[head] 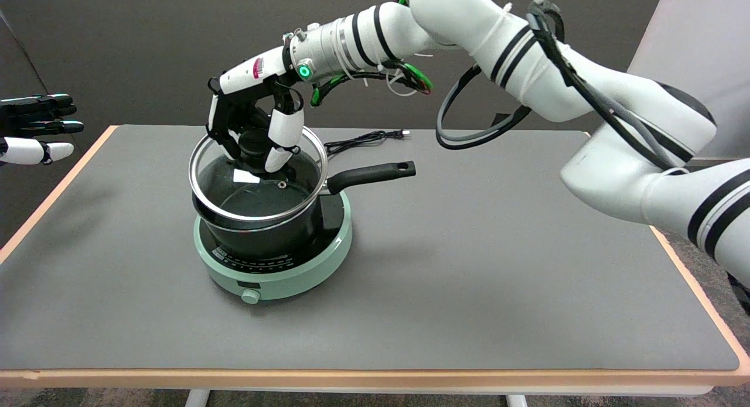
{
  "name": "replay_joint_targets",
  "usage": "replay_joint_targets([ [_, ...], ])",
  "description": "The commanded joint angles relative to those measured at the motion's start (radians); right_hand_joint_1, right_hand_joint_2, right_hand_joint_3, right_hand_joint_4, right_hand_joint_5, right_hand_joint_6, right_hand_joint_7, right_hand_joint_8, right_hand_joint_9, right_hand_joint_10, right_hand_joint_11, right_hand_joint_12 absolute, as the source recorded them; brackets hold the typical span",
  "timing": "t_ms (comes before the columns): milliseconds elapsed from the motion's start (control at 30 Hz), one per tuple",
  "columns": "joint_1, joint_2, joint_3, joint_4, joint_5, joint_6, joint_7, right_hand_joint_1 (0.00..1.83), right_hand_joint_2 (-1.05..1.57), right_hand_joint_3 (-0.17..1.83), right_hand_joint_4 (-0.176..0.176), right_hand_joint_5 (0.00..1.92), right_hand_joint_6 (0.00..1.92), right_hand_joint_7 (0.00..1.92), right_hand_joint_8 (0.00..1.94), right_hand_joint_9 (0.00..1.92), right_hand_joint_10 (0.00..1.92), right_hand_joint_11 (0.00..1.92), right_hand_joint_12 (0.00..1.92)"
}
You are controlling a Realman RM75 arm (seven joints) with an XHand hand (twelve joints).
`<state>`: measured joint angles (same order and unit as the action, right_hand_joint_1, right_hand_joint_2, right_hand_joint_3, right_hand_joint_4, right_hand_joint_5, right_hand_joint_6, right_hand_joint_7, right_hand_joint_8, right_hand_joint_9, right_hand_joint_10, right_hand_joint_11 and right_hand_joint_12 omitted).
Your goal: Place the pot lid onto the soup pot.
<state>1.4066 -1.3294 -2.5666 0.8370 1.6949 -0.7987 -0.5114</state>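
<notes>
Your right robot hand gripped black knob of pot lid from above, fingers closed around it. Glass lid sat tilted over soup pot, near edge low on pot rim, far edge raised. Pot stood on green cooker, handle pointing right of cooker. Cooker rested on desk.

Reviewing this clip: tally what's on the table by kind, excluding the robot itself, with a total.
Glass pot lid, held at its knob by the right hand: 1
Black soup pot with long handle: 1
Mint-green induction cooker: 1
Black power cable: 1
Total: 4
</notes>
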Motion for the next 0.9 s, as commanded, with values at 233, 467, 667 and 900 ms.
replay_joint_targets([
  [233, 0.065, -0.165, 0.019, -0.361, -0.006, -0.065, -0.011, 1.35, 0.85, 0.69, 0.176, 0.76, 0.89, 0.86, 1.4, 0.78, 1.59, 0.61, 1.59],
  [467, 0.072, -0.189, 0.022, -0.406, -0.014, -0.064, -0.011, 1.35, 0.85, 0.69, 0.176, 0.76, 0.89, 0.86, 1.4, 0.78, 1.59, 0.61, 1.59],
  [667, 0.071, -0.198, 0.029, -0.417, -0.017, -0.064, -0.011, 1.35, 0.85, 0.69, 0.176, 0.76, 0.9, 0.86, 1.41, 0.78, 1.59, 0.61, 1.58],
  [900, 0.077, -0.222, 0.029, -0.449, -0.017, -0.077, -0.011, 1.35, 0.85, 0.69, 0.176, 0.77, 0.89, 0.86, 1.4, 0.78, 1.59, 0.61, 1.58],
])
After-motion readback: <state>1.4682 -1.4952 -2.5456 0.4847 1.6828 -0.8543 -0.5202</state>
